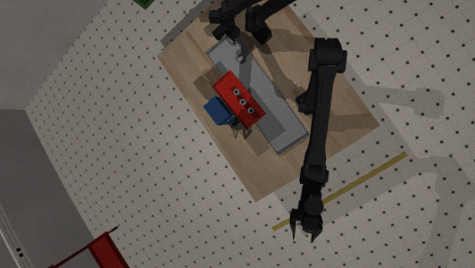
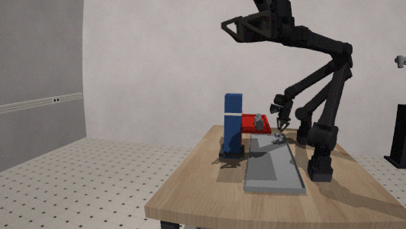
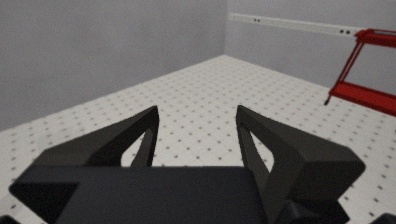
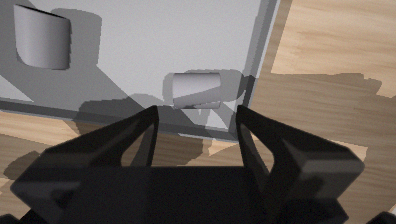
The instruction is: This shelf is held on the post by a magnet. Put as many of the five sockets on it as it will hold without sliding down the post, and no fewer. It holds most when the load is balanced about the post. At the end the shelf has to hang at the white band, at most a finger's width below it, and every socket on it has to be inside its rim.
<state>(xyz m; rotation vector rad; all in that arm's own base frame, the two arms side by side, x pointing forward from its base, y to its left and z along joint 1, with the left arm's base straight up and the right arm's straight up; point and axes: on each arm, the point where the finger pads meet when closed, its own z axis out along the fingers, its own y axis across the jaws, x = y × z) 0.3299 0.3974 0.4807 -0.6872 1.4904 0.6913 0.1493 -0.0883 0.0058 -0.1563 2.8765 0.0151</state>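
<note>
The red shelf (image 1: 225,81) (image 2: 249,123) hangs on the blue post (image 1: 215,110) (image 2: 233,134), close to the white band (image 2: 233,114); its exact height against the band is hard to tell. Three sockets stand in a row inside its rim, the middle one (image 1: 242,102) near the post. Two grey sockets (image 4: 43,39) (image 4: 196,90) lie in the grey tray's end. My right gripper (image 4: 197,112) (image 2: 282,129) is open and empty, just above the nearer one. My left gripper (image 3: 197,112) (image 1: 304,239) is open and empty, high up and beyond the table's edge, away from the shelf.
The grey tray (image 1: 287,129) (image 2: 275,188) lies on the wooden table (image 1: 256,185) (image 2: 191,206) beside the post. The left arm reaches across the table's end in the top view. A red frame (image 3: 367,95) stands on the floor far off.
</note>
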